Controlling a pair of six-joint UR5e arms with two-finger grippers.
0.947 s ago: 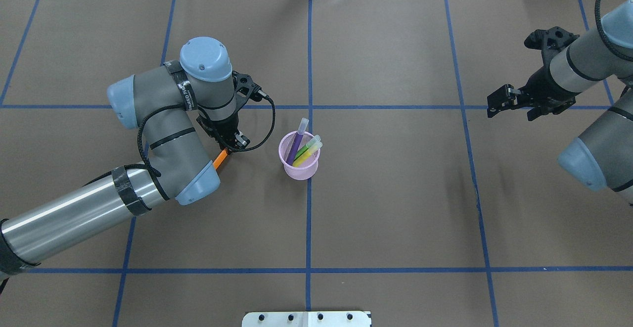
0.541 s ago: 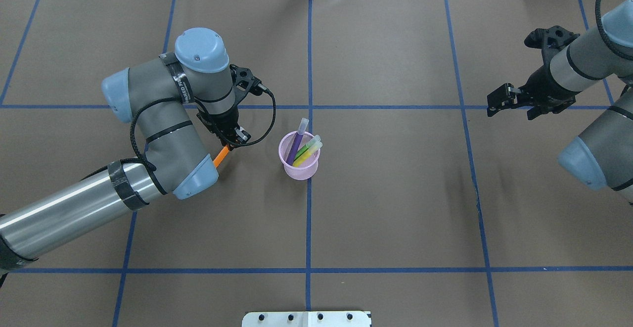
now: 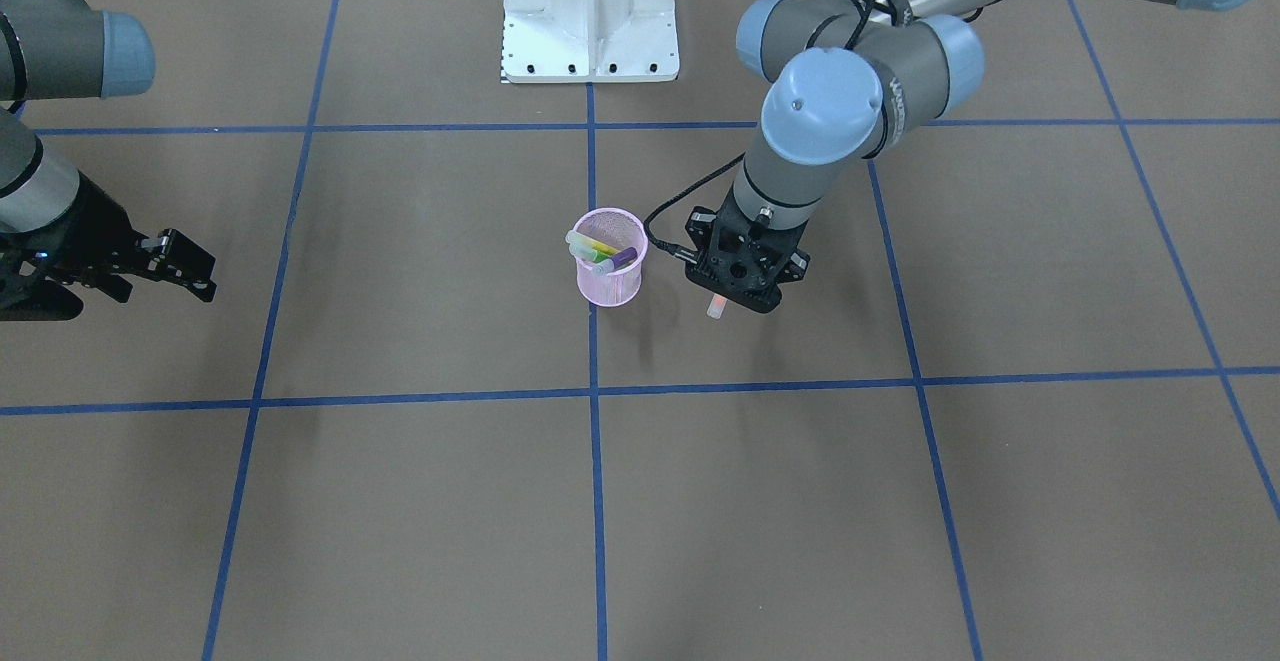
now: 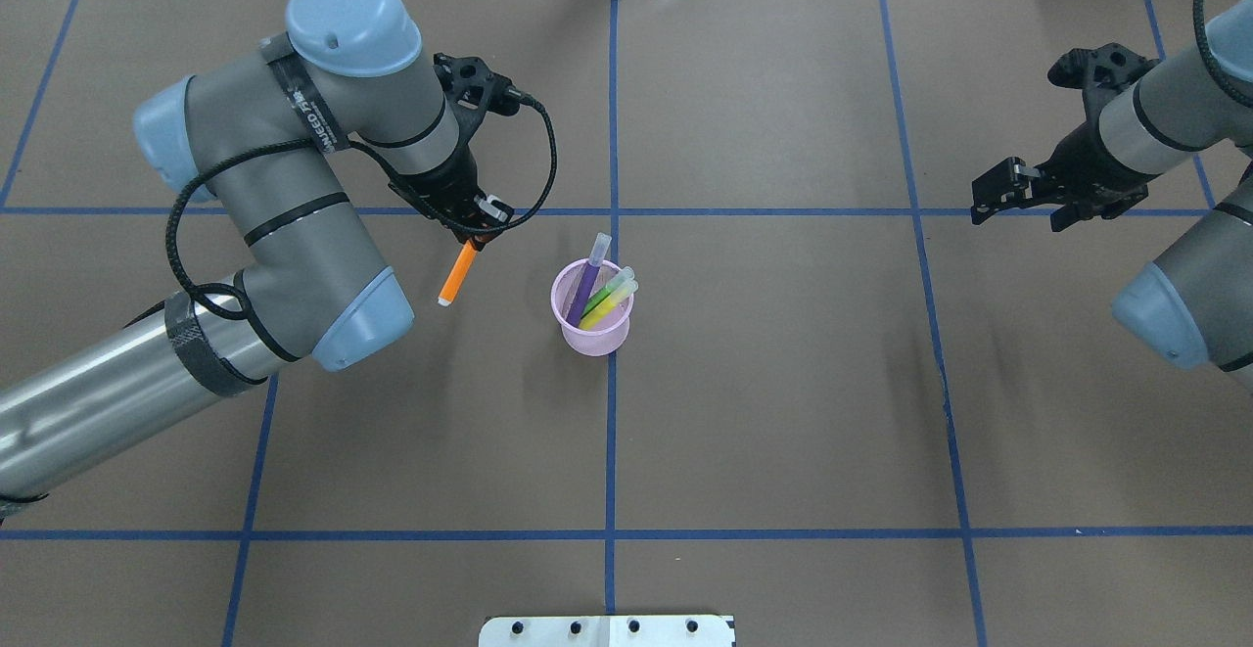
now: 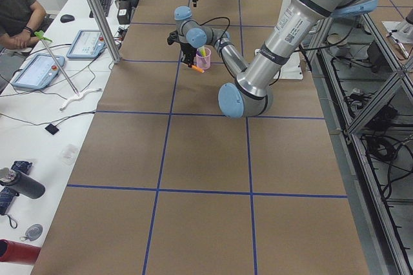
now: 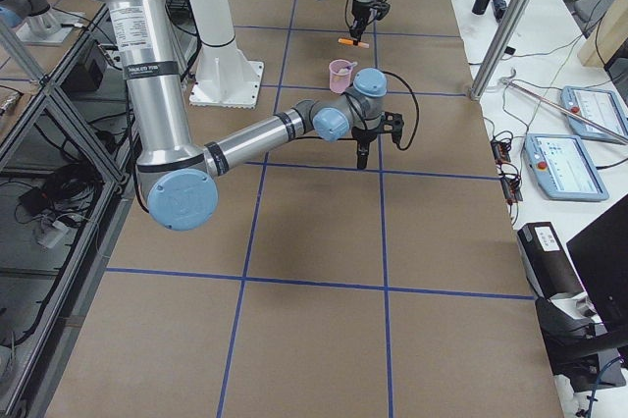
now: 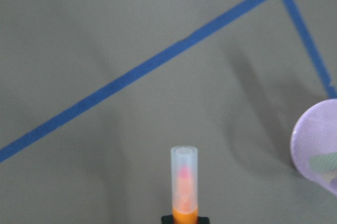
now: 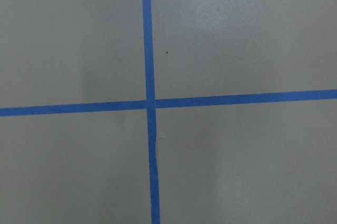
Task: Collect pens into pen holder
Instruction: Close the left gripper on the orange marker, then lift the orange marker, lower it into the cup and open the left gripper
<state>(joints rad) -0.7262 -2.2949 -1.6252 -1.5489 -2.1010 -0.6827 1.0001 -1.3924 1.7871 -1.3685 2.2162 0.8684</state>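
Observation:
The pink mesh pen holder [image 4: 590,332] stands upright near the table's middle; it also shows in the front view [image 3: 610,286]. The purple pen [image 4: 587,290], green pen [image 4: 609,289] and yellow pen [image 4: 604,308] lean inside it, caps up. My left gripper [image 4: 474,235] is shut on the orange pen [image 4: 456,275] and holds it off the table, to the left of the holder. In the left wrist view the orange pen [image 7: 184,182] points forward with its whitish cap outward, and the holder [image 7: 316,150] is at the right edge. My right gripper [image 4: 987,202] is open and empty at the far right.
Blue tape lines [image 4: 611,138] divide the brown table into squares. The white robot base plate [image 3: 590,11] sits at the robot's edge. A side bench with tablets [image 5: 39,68] and a seated person [image 5: 16,10] lies beyond the table's far edge.
My left gripper has risen with the orange pen, lifting it off the table, and the arm has swung up and forward. The right arm has barely moved.

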